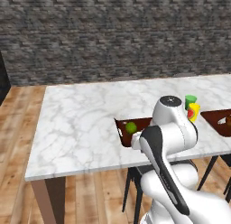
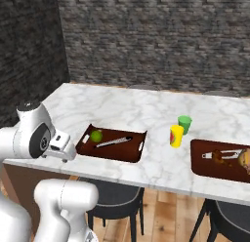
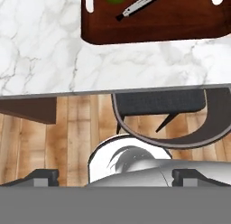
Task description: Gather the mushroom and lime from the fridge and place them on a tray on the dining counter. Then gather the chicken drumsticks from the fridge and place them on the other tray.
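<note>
Nearest to me, the gripper (image 3: 115,177) hangs off the counter's front edge with its jaws released wide and nothing between them; the two dark finger tips (image 3: 41,177) sit far apart at the bottom of the hand view. Under it I note plank wood flooring (image 3: 54,142) and a dark stool (image 2: 113,197) with a rounded padded seat and thin black legs, tucked under the overhang.

The dining counter (image 1: 81,123) is a rectangular slab of white marble with grey veining, smooth and glossy.

On it, close to the front edge, sits the near tray (image 2: 128,150): dark brown, rectangular, with a low raised rim and white slot handles at each end. It contains the lime (image 2: 96,135), a small round green fruit at the left end, and a slim metallic utensil (image 2: 113,142) with a dark tip lying diagonally just beside the lime.

To the right stand a yellow cup (image 2: 176,136) and a green cup (image 2: 184,124), near each other, between the two trays.

Further right, the other tray (image 2: 205,164), same dark brown make, holds brownish items (image 2: 229,157) that I cannot identify with certainty.

Beyond the counter, a rough grey stone-brick wall (image 1: 117,33) closes the scene.
</note>
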You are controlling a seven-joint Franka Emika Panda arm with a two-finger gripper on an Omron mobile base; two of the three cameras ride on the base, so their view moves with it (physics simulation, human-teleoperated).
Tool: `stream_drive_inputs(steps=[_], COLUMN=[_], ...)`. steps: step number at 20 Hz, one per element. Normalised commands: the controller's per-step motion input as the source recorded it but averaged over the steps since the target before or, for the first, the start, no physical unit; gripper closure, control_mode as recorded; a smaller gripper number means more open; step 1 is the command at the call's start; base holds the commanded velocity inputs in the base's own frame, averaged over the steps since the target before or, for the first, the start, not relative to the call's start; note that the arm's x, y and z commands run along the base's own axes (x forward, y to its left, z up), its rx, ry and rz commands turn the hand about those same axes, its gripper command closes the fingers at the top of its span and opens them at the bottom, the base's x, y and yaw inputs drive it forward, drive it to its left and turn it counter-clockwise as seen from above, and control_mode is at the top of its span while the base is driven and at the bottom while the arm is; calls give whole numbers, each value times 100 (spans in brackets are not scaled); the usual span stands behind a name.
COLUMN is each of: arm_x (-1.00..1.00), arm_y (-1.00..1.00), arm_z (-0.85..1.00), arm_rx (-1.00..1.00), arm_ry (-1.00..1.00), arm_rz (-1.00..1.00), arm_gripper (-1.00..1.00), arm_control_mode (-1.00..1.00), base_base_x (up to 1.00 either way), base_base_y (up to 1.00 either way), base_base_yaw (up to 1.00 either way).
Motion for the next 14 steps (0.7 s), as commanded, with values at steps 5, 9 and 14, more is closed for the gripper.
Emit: stream_drive_inputs(steps=[5, 9, 14], arm_x=[0, 0, 0], arm_y=[0, 0, 0], arm_z=[0, 0, 0], arm_rx=[0, 0, 0], arm_ry=[0, 0, 0], arm_rz=[0, 0, 0], arm_gripper=[-100, -100, -100], arm_control_mode=[100, 100, 100], base_base_x=[-9, -19, -2], base_base_y=[21, 97, 100], base_base_yaw=[0, -5, -14])
